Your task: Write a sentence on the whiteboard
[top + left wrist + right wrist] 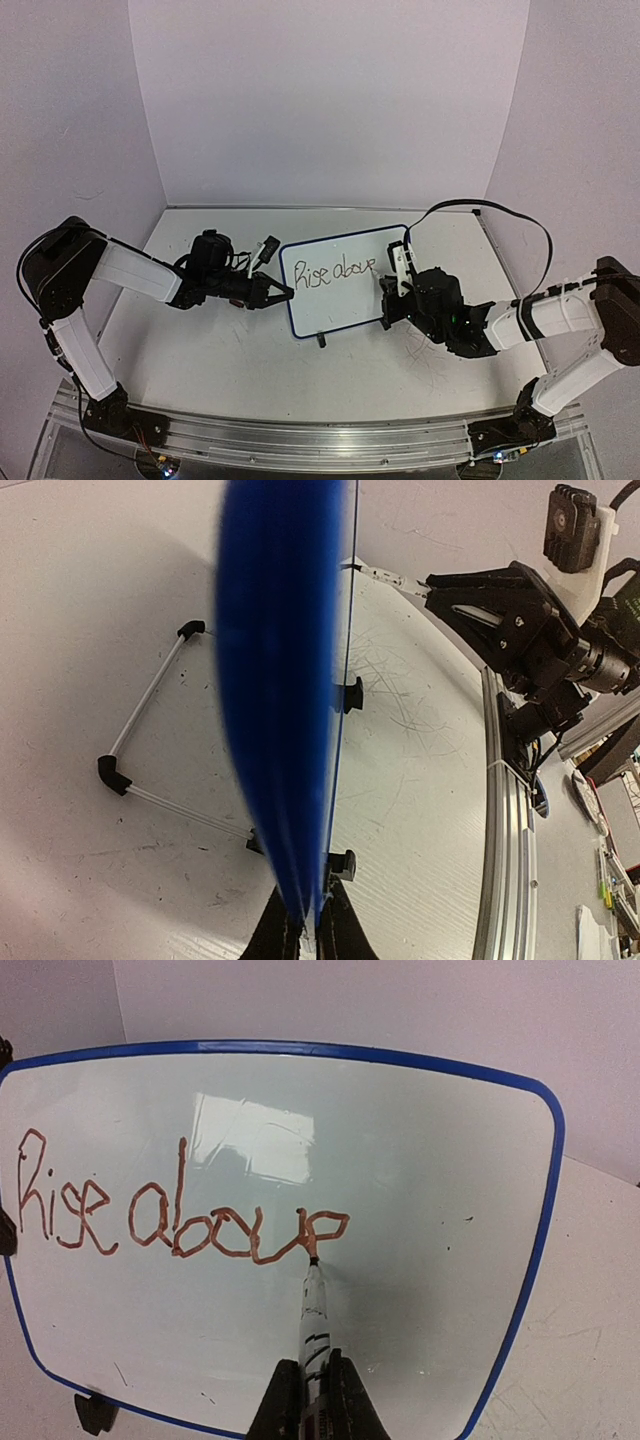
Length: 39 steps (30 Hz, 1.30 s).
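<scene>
Support comes from the left gripper (283,292), its jaws pinched together on the left rim of the whiteboard (350,308), which is propped between the two arms with its long axis running across. On its upper row the sentence (180,1222) reads only "Rise above". The marker (314,1305) tip touches the last letter, with the right gripper (312,1400) clamped on the barrel. Bare board lies right of and below the tip, so the remaining words probably call for the right arm to drop down-left to a second row.
</scene>
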Each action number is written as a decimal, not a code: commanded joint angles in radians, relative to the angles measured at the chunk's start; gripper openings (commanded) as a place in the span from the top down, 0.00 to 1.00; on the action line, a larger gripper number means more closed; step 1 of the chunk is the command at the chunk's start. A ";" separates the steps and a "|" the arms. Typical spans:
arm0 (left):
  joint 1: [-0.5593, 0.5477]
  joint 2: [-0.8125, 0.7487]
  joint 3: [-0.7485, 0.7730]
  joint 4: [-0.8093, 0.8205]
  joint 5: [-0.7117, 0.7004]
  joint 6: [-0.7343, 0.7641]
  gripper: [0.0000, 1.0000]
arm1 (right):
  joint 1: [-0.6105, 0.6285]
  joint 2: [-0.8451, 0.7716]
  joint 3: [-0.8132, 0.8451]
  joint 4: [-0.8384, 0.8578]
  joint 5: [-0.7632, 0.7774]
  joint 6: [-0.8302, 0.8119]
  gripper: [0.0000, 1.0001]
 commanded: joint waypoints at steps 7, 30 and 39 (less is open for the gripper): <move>0.001 -0.020 0.000 -0.069 -0.080 0.041 1.00 | -0.004 -0.005 0.020 -0.073 0.069 0.017 1.00; 0.000 -0.010 0.005 -0.072 -0.087 0.047 1.00 | -0.030 -0.418 -0.150 0.053 -0.063 -0.129 1.00; -0.002 -0.010 0.009 -0.077 -0.092 0.048 1.00 | -0.032 -0.271 -0.063 0.047 -0.148 -0.167 1.00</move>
